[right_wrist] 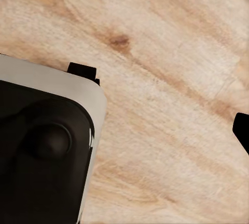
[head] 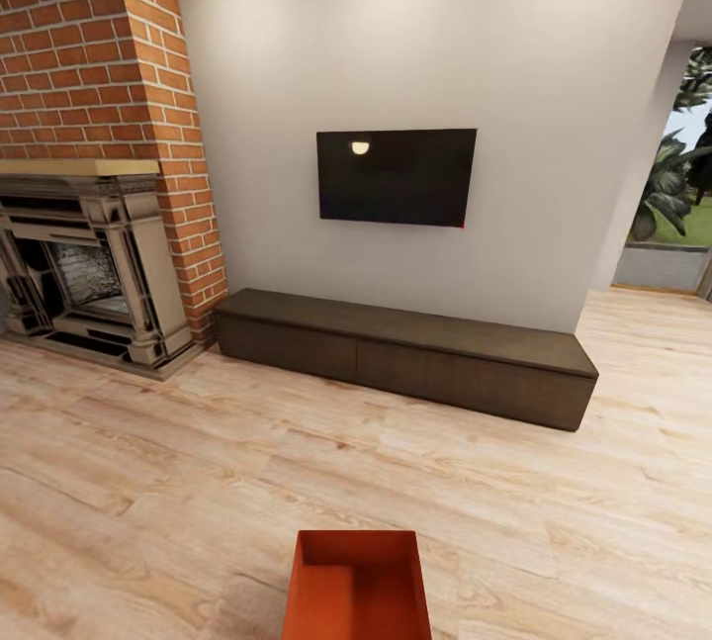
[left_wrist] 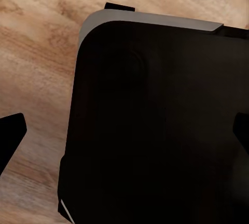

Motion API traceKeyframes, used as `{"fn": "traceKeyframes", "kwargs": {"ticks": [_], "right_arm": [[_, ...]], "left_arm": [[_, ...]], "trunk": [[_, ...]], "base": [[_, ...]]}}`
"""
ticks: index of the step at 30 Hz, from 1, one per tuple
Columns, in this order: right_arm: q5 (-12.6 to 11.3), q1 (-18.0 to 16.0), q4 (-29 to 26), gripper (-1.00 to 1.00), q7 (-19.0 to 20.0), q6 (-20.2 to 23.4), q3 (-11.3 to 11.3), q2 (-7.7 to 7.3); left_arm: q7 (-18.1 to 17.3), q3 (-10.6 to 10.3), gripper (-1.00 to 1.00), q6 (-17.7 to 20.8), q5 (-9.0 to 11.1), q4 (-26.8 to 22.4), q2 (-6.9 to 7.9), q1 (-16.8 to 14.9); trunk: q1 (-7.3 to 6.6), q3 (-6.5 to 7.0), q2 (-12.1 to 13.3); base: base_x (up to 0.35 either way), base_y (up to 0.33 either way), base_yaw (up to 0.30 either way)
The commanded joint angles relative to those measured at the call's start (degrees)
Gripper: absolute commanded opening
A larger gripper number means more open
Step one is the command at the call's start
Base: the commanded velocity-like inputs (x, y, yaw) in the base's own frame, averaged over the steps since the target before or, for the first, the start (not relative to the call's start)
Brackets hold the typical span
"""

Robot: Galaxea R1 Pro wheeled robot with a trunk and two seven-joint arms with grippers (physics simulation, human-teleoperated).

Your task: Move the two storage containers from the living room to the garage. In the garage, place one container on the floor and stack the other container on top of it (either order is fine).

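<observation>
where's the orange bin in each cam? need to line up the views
Head view: the storage container sits at the bottom centre, on the wood floor, open top facing up, its near end cut off by the frame edge.
Left wrist view: not in this picture; a dark robot body over wood planks.
Right wrist view: not in this picture; a dark body part and planks.
Shared landmark: the light wood plank floor.

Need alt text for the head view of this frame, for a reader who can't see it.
An orange-red open-topped storage container sits on the light wood plank floor at the bottom centre of the view. Beyond it, a long dark low bench stands against a white wall under a black TV, with a red-brick fireplace at left.
</observation>
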Motion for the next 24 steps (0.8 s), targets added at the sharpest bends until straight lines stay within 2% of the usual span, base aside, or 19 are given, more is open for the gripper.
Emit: {"fn": "traceKeyframes", "kwargs": {"ticks": [1,10,24], "right_arm": [[-0.4,-0.1,0.2,1.00,0.0,-0.3,0.5,0.06],[-0.5,-0.1,0.2,1.00,-0.1,0.1,0.3,0.67],[-0.5,-0.1,0.2,1.00,0.0,0.1,0.2,0.90]], "left_arm": [[0.0,0.0,1.00,-0.1,0.3,0.0,0.00,0.0],[0.0,0.0,1.00,-0.1,0.3,-0.1,0.00,0.0],[-0.1,-0.5,1.00,-0.1,-0.3,-0.2,0.98,0.0]], "trunk": [[0.00,-0.05,0.0],[0.00,-0.13,0.0],[0.00,-1.33,0.0]], "base": [[0.002,0.000,0.000],[0.000,0.000,0.000],[0.000,0.000,0.000]]}}
